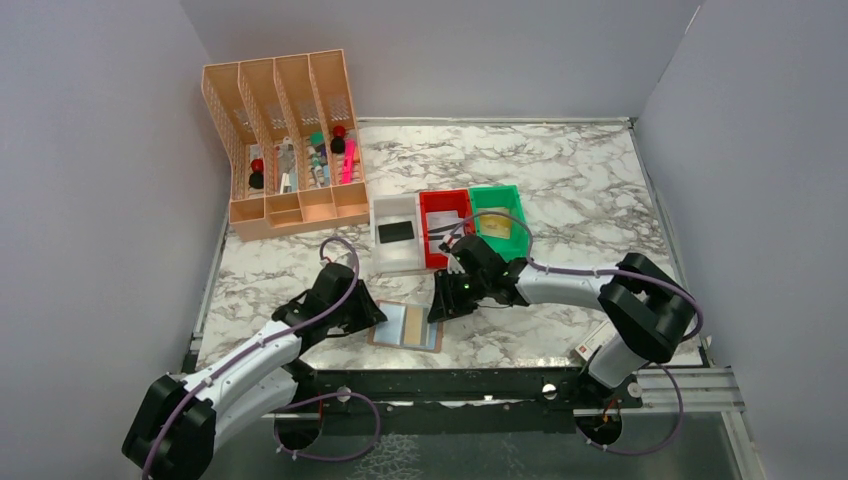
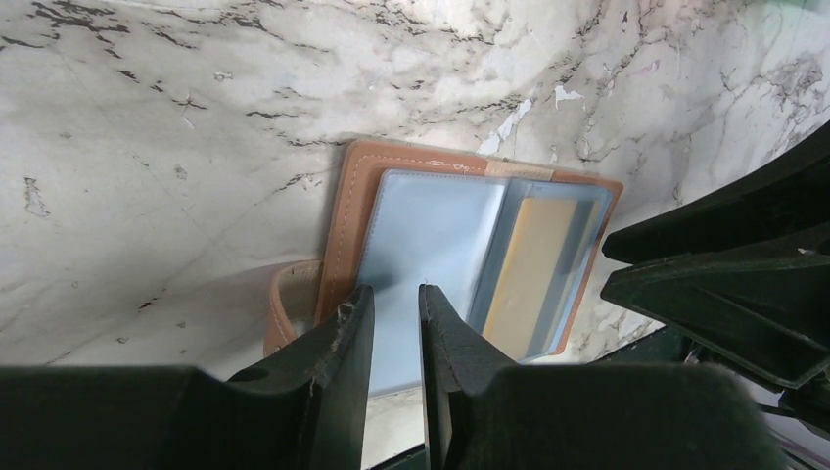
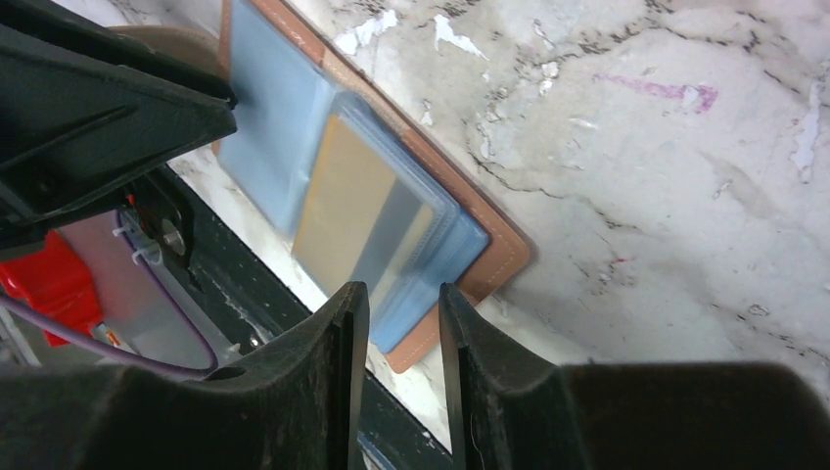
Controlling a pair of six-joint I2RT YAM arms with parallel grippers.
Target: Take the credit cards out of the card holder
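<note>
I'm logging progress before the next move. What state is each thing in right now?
Brown leather-look card holder: lying open, flat on the marble table.
Tan-gold plastic card: tucked inside the holder.
Dark card: out, lying in the white plastic bin.
Tan card: out, in the green plastic bin.
Left gripper: fingers slightly apart over the holder.
Right gripper: fingers slightly apart over the holder's edge.

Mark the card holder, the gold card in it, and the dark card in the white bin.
card holder (image 2: pixel 343 220): left wrist view, brown left border.
gold card (image 2: pixel 533 269): left wrist view, its middle.
dark card (image 1: pixel 396 232): top view, its middle.
</note>
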